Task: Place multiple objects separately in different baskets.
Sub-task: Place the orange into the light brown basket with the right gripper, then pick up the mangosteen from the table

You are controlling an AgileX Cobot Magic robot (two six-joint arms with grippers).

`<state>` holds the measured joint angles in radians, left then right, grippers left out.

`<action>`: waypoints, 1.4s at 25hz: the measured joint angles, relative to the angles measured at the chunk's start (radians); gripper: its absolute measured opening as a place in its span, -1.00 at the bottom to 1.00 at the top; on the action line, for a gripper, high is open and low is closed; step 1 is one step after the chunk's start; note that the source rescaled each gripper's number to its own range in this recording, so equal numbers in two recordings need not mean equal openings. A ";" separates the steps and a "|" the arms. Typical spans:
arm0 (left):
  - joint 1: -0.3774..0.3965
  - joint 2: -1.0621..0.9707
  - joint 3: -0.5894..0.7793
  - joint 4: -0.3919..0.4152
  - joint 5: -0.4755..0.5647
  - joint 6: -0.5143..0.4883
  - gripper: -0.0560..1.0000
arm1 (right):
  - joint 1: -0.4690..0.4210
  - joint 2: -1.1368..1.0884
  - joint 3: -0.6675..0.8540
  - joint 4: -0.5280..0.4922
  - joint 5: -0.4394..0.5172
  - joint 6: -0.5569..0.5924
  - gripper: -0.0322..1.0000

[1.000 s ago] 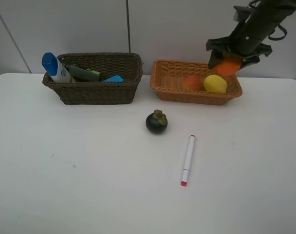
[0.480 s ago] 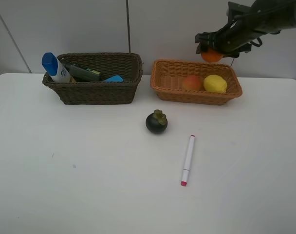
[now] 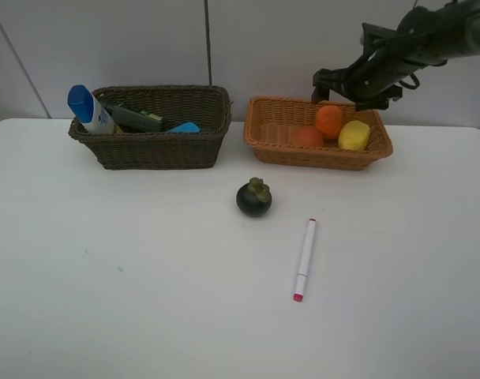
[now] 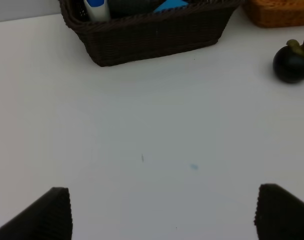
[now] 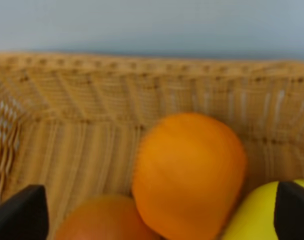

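Observation:
The orange lies in the light orange-tan basket, between the red-orange fruit and the lemon. My right gripper hovers open just above the basket's back rim. In the right wrist view the gripper is open over the orange. The mangosteen and the white pink-tipped marker lie on the table. The dark brown basket holds the white bottle with the blue cap and the grey-green box bottle. My left gripper is open and empty.
A blue-topped flat item lies in the dark basket. The white table ends at a grey wall behind the baskets. In the left wrist view the dark basket and the mangosteen lie ahead.
My right gripper moved left over the light basket's back and let go of the orange. The orange now rests in the basket and the lemon has shifted slightly.

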<state>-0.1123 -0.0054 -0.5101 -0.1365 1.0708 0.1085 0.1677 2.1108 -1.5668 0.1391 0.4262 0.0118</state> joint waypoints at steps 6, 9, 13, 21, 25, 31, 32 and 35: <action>0.000 0.000 0.000 0.000 0.000 0.000 0.69 | 0.002 -0.094 0.000 -0.002 0.225 0.000 1.00; 0.000 0.000 0.000 0.000 0.000 0.000 0.69 | 0.017 -0.145 0.000 -0.008 0.375 0.000 1.00; 0.000 0.000 0.000 0.000 0.000 0.000 0.69 | 0.071 -0.184 0.000 -0.010 0.614 0.019 1.00; 0.000 0.000 0.000 0.000 0.000 0.000 0.69 | 0.280 -0.187 0.010 -0.030 0.717 0.030 1.00; 0.000 0.000 0.000 0.000 0.000 0.000 0.69 | 0.372 -0.175 0.011 -0.029 0.641 0.031 1.00; 0.000 0.000 0.000 0.000 0.000 0.000 0.69 | 0.430 -0.087 0.011 -0.034 0.565 0.031 1.00; 0.000 0.000 0.000 0.000 0.000 0.000 0.69 | 0.433 -0.074 0.011 -0.034 0.554 0.031 1.00; 0.000 0.000 0.000 0.000 0.000 0.000 0.69 | 0.438 -0.032 0.011 -0.035 0.537 0.029 1.00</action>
<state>-0.1123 -0.0054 -0.5101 -0.1365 1.0708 0.1085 0.6053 2.0790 -1.5555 0.1044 0.9632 0.0405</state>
